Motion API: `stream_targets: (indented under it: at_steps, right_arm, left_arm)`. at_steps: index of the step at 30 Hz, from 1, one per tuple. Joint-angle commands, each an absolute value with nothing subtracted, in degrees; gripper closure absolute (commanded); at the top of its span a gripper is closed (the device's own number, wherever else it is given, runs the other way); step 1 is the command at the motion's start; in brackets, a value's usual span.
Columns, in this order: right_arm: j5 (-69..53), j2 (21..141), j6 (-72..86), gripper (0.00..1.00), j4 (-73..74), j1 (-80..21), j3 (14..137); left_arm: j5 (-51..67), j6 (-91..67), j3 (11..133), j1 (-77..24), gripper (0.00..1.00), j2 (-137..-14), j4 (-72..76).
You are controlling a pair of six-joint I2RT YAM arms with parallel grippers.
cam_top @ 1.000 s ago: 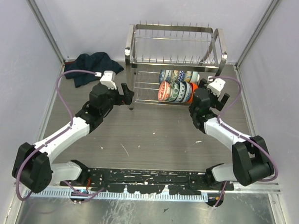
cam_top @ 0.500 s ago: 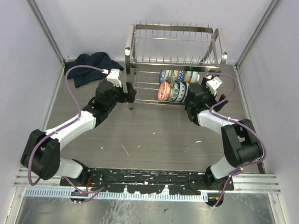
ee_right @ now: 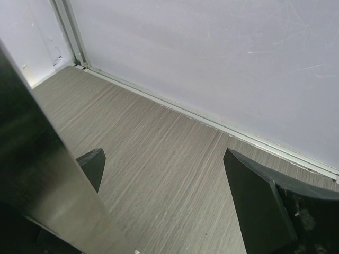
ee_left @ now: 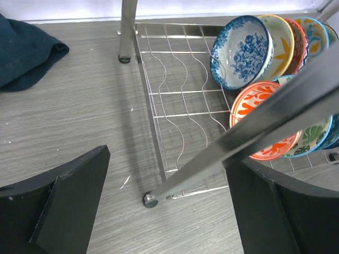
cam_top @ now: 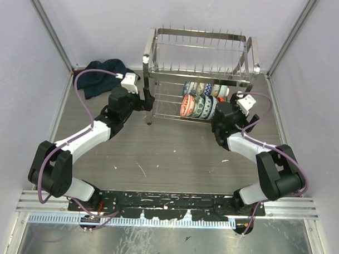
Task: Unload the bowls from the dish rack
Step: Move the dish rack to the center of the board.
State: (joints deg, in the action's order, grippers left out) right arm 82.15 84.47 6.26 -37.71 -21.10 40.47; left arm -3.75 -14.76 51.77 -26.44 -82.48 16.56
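Though one dish rack (cam_top: 199, 61) stands at the far middle of the bench (cam_top: 174, 155) with a tool at each end, both tools gape wide and grip nothing.
Open bench spreads from the rack's front to the arm bases. The left tool (cam_top: 141, 101) straddles a tube by the front left leg; contact cannot be told. The right tool (cam_top: 221, 109) sits at the rack's right end. One dark cloth (cam_top: 101, 74) lies far left. The bowls (cam_top: 201, 106) stand on edge in two rows on the lower tier, right of middle; overlap hides their count.
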Motion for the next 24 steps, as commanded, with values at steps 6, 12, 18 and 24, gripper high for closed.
stream_targets:
  at_steps: [6, 12, 18, 24]
  right_arm:
    - [92.7, 72.5, 32.8, 0.00, -5.8, -20.2, 43.3]
    - [93.8, 69.1, 35.2, 0.00, 0.4, -20.3, 43.4]
    - [94.3, 64.2, 37.4, 0.00, 4.7, -20.3, 42.1]
    - [93.8, 59.9, 37.4, 0.00, 5.8, -20.3, 40.8]
  left_arm:
    - [-1.2, -13.7, 54.9, -25.9, 0.02, -85.1, 19.9]
    - [0.1, -13.9, 56.3, -25.8, 0.02, -86.9, 20.7]
    - [0.7, -13.0, 58.1, -25.9, 0.02, -88.9, 21.1]
    - [1.7, -12.6, 60.1, -25.9, 0.02, -90.9, 21.6]
